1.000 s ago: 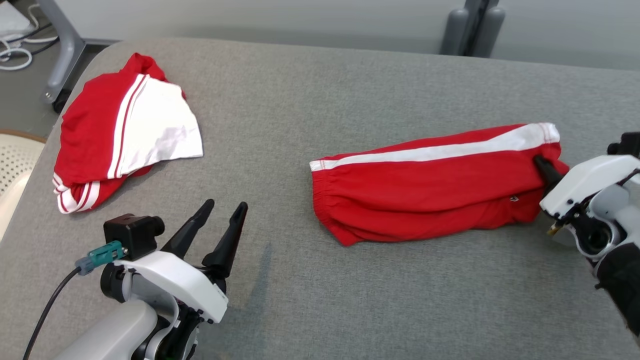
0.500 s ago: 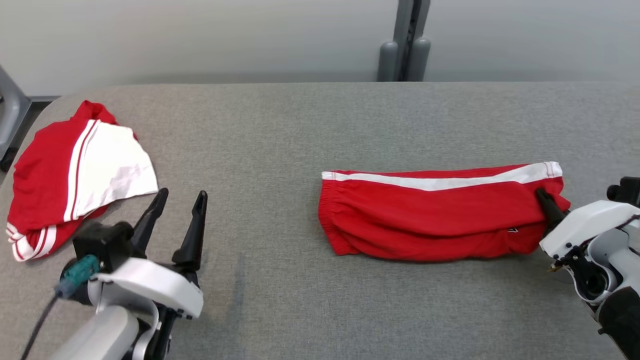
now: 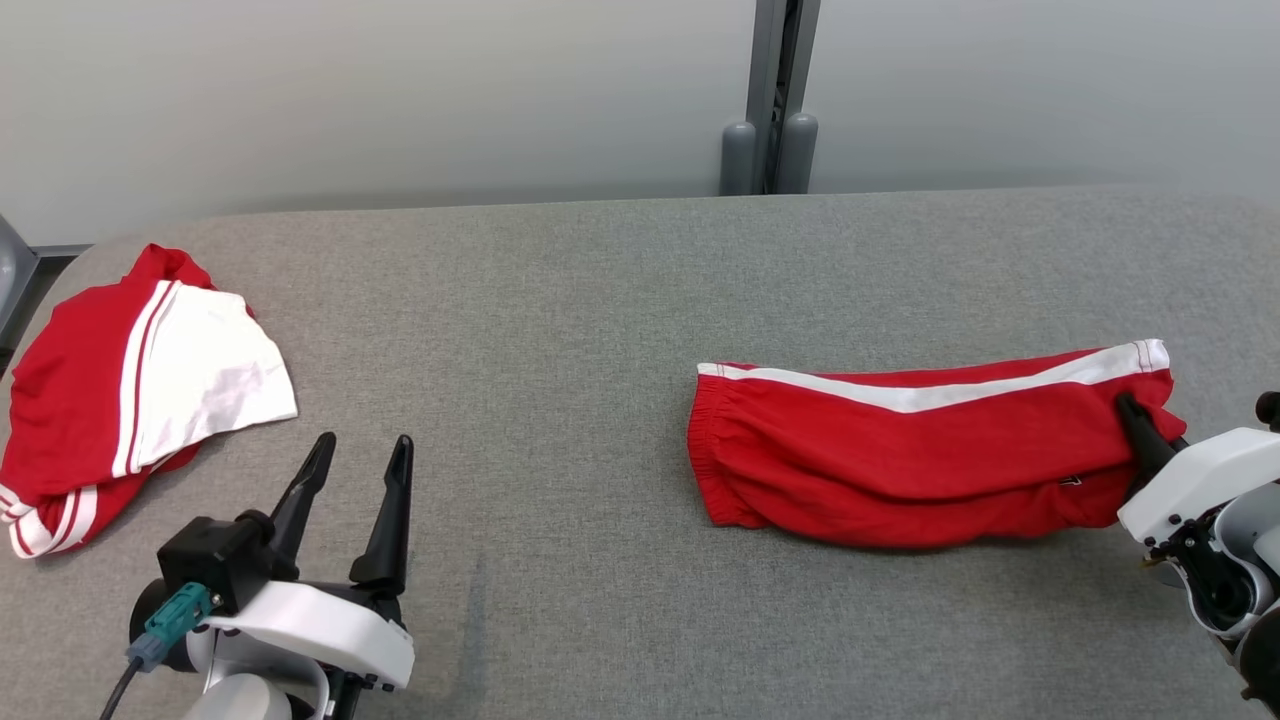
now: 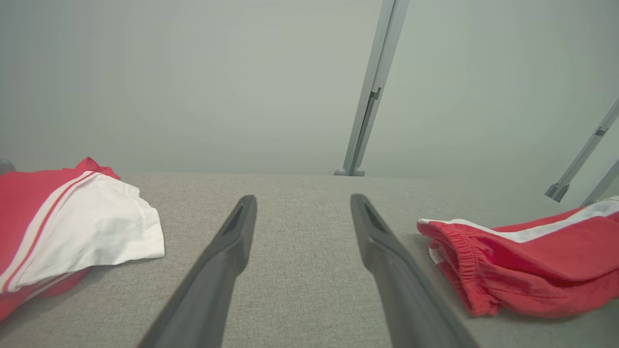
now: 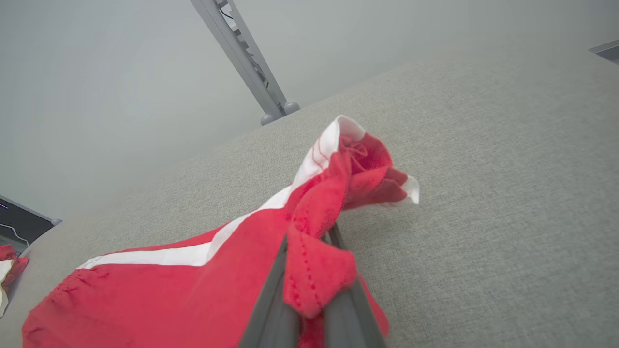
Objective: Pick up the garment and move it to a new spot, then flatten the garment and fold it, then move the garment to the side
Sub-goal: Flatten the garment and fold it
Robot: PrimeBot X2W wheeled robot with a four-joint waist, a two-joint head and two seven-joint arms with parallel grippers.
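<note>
Red shorts [image 3: 920,455] with a white stripe lie folded into a long bundle on the right half of a grey padded table [image 3: 600,300]. The right claw [image 3: 1133,412] is clamped on their right end. The left claw [image 3: 364,445] hovers spread apart and empty, near another red and white garment [image 3: 140,380]. Folding looks unfinished; regripping the right end and folding the shorts further seems left.

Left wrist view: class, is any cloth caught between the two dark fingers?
No: the left gripper stands open over bare grey table, the striped red garment and the red-and-white garment lying clear of it.
</note>
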